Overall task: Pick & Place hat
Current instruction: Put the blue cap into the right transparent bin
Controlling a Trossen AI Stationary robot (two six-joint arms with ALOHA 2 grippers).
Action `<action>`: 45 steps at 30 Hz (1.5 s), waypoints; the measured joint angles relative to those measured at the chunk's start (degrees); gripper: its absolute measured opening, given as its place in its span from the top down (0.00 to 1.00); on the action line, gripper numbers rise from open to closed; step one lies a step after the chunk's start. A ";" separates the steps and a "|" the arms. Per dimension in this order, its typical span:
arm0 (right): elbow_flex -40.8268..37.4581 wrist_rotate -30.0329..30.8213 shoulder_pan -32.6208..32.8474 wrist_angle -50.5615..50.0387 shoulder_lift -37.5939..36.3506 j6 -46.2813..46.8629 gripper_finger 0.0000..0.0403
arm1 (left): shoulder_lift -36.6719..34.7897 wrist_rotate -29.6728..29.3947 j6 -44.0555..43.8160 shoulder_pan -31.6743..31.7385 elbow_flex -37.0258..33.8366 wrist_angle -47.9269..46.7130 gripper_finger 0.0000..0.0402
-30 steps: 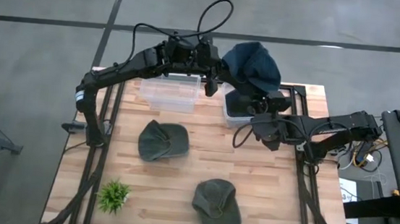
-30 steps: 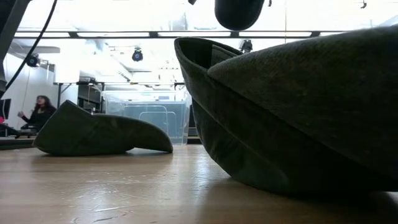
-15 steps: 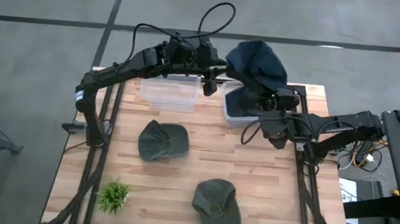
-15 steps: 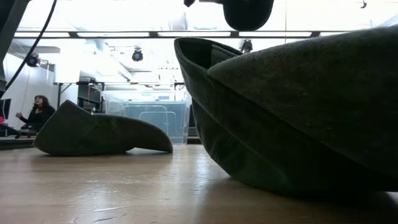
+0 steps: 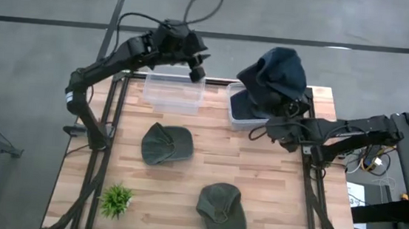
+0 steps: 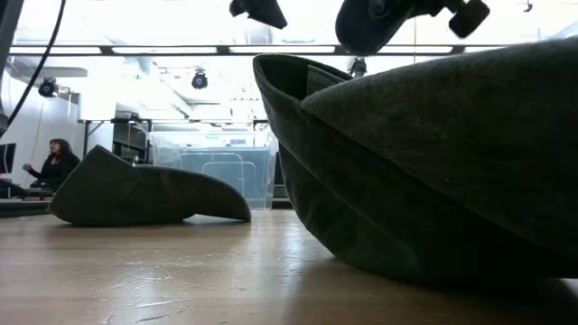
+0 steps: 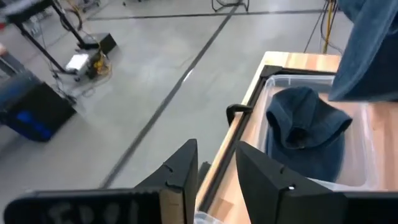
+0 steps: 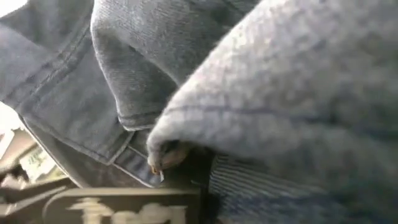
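Observation:
A blue denim hat (image 5: 275, 70) hangs bunched over the right clear bin (image 5: 235, 116), with my right gripper (image 5: 280, 110) shut on it from the table's right. A second blue hat (image 7: 305, 124) lies inside that bin. My left gripper (image 7: 214, 147) is open and holds nothing. It hovers above the far edge of the left clear bin (image 5: 173, 95), apart from the hanging hat. Two green hats (image 5: 166, 142) (image 5: 222, 211) rest crown up on the wooden table (image 5: 278, 202). My right gripper comes in about level from the table's right side and is shut on the blue denim hat. Folds and a seamed edge of the cloth (image 8: 134, 121) cover the fingers, so which part they have cannot be told. The hat is lifted clear, bunched above the right bin.
A small green plant (image 5: 115, 199) stands near the front left corner. In the low view the nearer green hat (image 6: 433, 181) fills the right side. The other green hat (image 6: 144, 194) lies in front of the clear bin (image 6: 217, 171). A person sits far off in the room.
My left gripper has drawn away from the blue hat toward the table's far left and now stands clear of it. My right gripper has rolled and moved a little toward the right edge, and the hat has turned and shifted with it, staying above the right bin.

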 joint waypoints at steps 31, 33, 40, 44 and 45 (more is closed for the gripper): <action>-12.98 -0.83 -5.85 34.54 6.89 1.03 0.97 | -30.40 23.96 -5.58 22.94 -53.85 46.60 0.74; -13.48 -2.26 -5.87 33.33 6.72 2.96 0.97 | -30.66 24.10 -5.61 22.94 -54.58 46.49 0.74; -13.22 -11.03 -5.98 14.99 6.04 21.13 0.97 | -30.99 23.97 -5.45 22.97 -55.67 45.33 0.74; -10.52 -19.67 -7.05 -4.78 5.05 38.27 0.97 | -31.13 23.96 -5.40 22.97 -55.67 44.29 0.74; -8.83 -22.34 -7.16 -10.98 5.06 42.61 0.97 | -31.17 23.96 -5.38 22.97 -55.67 44.29 0.74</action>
